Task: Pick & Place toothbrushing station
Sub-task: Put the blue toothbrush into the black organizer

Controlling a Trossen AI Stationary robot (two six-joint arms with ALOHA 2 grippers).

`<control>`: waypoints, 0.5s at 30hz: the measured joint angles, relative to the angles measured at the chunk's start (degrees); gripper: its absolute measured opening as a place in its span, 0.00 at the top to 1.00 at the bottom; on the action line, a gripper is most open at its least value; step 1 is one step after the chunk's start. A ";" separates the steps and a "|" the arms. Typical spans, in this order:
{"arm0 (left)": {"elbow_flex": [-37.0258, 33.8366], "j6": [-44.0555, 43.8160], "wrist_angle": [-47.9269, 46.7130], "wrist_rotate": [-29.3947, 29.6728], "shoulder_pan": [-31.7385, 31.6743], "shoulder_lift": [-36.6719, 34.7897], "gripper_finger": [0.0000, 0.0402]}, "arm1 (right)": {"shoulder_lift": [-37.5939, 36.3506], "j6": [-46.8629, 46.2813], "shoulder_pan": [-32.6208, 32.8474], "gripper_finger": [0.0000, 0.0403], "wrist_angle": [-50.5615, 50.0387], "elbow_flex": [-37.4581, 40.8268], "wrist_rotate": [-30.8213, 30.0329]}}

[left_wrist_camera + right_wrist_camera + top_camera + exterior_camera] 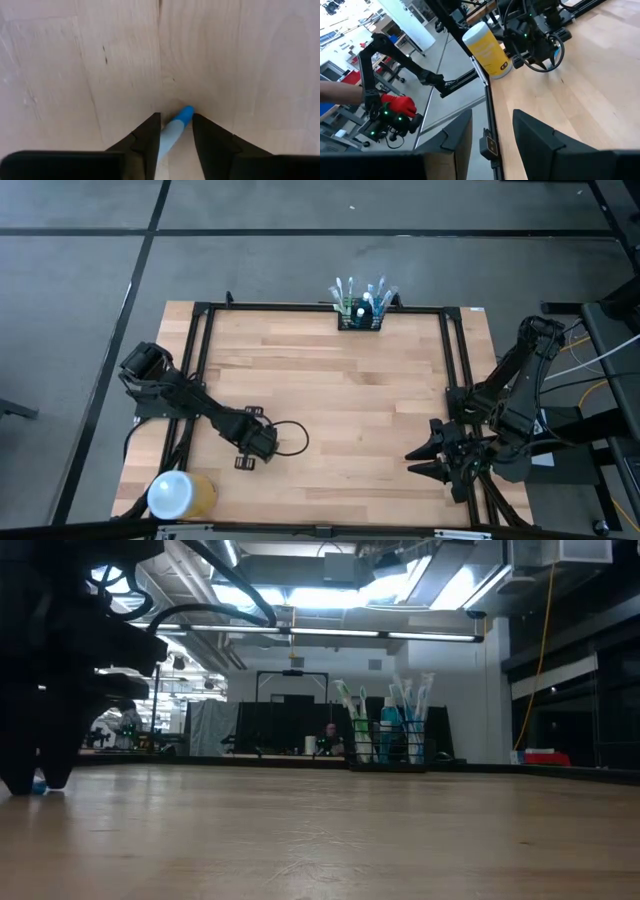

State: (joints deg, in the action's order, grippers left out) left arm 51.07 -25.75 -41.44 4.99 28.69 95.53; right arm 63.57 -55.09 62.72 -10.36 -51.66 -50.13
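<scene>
2 arms are seen at the table: the left gripper, lowered near the front-left, is closing around a blue toothbrush lying on the wood. The station is stood mid-back edge. The right gripper is held spread over the right edge.

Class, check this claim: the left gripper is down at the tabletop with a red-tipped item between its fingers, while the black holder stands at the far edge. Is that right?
One detail is wrong: the item between the left gripper's fingers is blue, not red, as the left wrist view shows. The rest holds: that gripper is down at the tabletop, and the black holder stands at the far edge.
</scene>
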 joint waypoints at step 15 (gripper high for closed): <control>3.70 -11.70 12.01 9.08 -3.03 -1.32 1.00 | 0.00 0.02 0.00 0.64 0.03 0.00 -3.49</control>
State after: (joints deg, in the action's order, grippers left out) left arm 54.77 -37.45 -29.43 14.08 25.65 94.21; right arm 63.57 -55.07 62.72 -10.33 -51.66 -53.63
